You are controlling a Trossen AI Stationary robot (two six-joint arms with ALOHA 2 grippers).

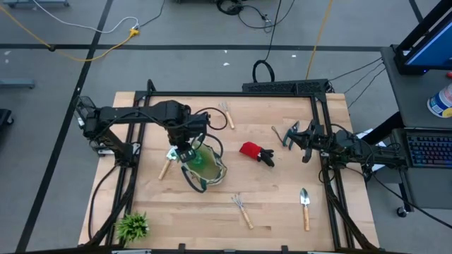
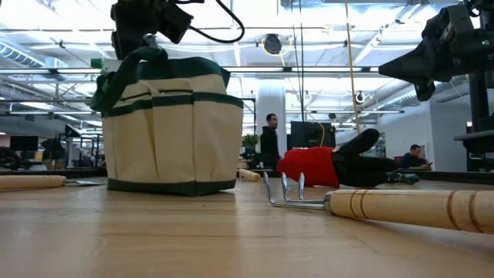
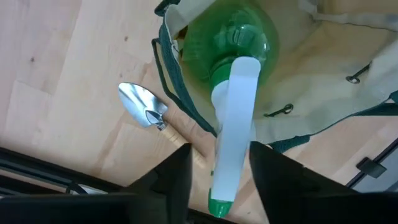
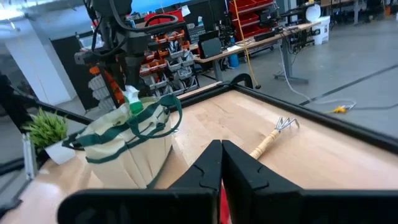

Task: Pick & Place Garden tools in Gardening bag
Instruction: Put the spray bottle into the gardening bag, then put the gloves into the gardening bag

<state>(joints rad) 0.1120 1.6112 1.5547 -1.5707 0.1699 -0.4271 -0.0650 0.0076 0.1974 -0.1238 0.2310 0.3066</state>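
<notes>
The beige gardening bag point(image 1: 205, 168) with green trim stands upright on the table's left half, also seen in the low view point(image 2: 174, 127). A green spray bottle point(image 3: 227, 37) with a white spray head point(image 3: 236, 130) stands in its open mouth, body down in the bag. My left gripper point(image 3: 221, 177) hangs straight above it, pointing down, fingers apart on either side of the spray head. At the table's right edge my right gripper point(image 4: 221, 163) is held level above the wood, shut and empty. A trowel point(image 3: 144, 107) lies beside the bag. My left gripper comes from above with its fingers on either side of the white spray head point(image 3: 231, 155). A gap shows between one finger point(image 3: 177, 177) and the head. Whether the other finger point(image 3: 270, 177) touches it, I cannot tell.
Red-and-black gloves point(image 1: 256, 152) lie right of the bag. One rake point(image 1: 242, 210) and a second trowel point(image 1: 305, 208) lie near the front edge, and another rake point(image 1: 227, 115) lies at the far side. A spiky green plant point(image 1: 133, 226) stands at the front left corner.
</notes>
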